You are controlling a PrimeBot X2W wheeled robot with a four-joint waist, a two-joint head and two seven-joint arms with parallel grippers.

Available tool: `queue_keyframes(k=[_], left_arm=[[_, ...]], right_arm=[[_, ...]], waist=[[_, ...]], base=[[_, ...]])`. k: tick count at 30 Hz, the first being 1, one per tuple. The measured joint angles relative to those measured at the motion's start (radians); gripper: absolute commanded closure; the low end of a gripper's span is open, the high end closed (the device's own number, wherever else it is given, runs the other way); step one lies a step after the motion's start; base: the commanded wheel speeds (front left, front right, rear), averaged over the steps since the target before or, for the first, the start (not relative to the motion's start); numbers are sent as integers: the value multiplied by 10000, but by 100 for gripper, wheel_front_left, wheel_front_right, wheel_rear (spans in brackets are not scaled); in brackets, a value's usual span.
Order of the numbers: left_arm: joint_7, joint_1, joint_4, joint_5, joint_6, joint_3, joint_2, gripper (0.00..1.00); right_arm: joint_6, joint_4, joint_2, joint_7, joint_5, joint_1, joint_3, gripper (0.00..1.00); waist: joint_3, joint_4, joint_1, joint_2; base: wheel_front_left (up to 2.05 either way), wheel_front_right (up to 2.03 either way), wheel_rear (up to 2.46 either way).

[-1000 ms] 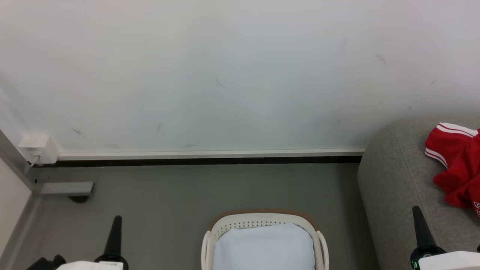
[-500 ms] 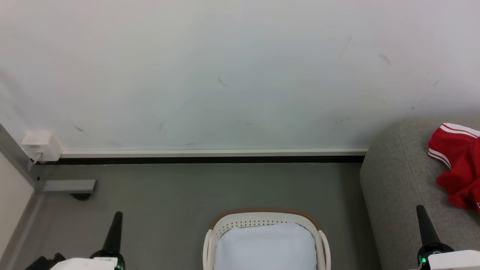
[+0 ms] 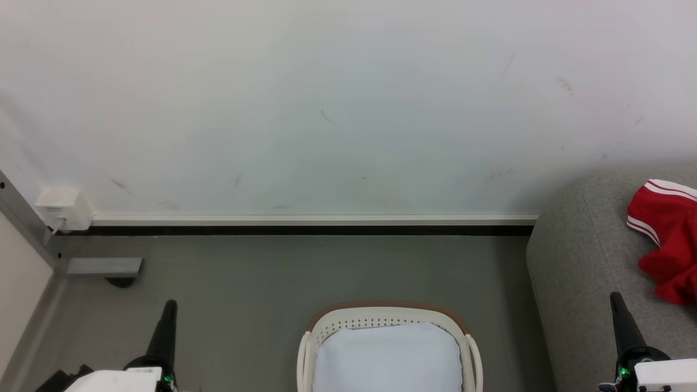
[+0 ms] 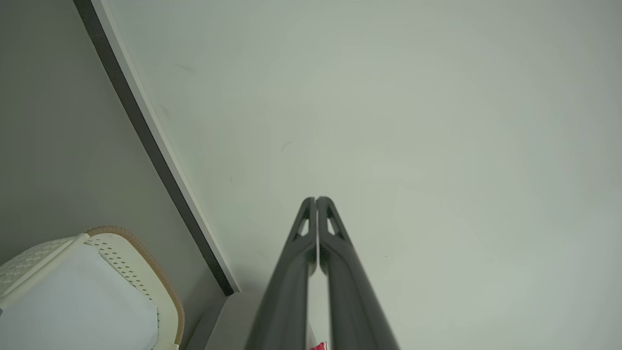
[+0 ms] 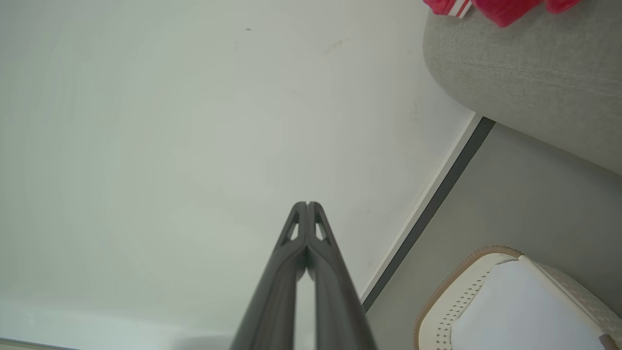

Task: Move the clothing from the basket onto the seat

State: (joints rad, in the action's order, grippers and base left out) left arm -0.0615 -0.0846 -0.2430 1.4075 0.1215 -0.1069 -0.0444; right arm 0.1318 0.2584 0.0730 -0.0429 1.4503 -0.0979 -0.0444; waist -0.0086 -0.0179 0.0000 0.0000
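Through the head camera I see the basket (image 3: 384,315) standing on the grey floor (image 3: 256,272) at the bottom middle of the view, its brown rim band turned toward the wall (image 3: 326,109). The plain white lining (image 3: 387,356) lies smooth and uncovered across the part of the inside that I can see.

The clothing (image 3: 665,242) lies on the seat (image 3: 577,261) at the right edge of the view. It is a crumpled red heap with white stripe trim on its upper fold, partly cut off by the frame. It is well apart from the basket, with the sofa's rounded end and a strip of floor between them.

My left gripper (image 3: 170,303) shows at the lower left, over the floor to the left of the basket and not touching it. Its wrist camera shows the two dark fingers clenched tip to tip with nothing between them, pointing at the wall above the baseboard (image 3: 305,220).

My right gripper (image 3: 616,296) shows at the lower right, in front of the seat's grey fabric and below the clothing, apart from it. Its wrist view shows the same – fingers pressed together along their tips, gripping nothing. That view also catches the seat's corner, with the red cloth on top at the upper right and the basket's perforated end at the lower right.

A small white box (image 3: 61,208) sits on the wall at the far left — just above the baseboard
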Motion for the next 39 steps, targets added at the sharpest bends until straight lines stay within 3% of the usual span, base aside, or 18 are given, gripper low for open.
queue_keyframes(k=[27, 39], left_arm=[[-516, -251, -10, 1873, 10, -81, -15, 100], [-529, -279, -12, 1967, 10, -84, -21, 100]], right_arm=[[0, -44, -38, -462, 1735, -95, -397, 100], [0, -50, -48, -500, 1820, -151, -443, 100]], waist=[[79, 168, 0, 0], [85, 180, 0, 0]], base=[[0, 0, 0], [0, 0, 0]])
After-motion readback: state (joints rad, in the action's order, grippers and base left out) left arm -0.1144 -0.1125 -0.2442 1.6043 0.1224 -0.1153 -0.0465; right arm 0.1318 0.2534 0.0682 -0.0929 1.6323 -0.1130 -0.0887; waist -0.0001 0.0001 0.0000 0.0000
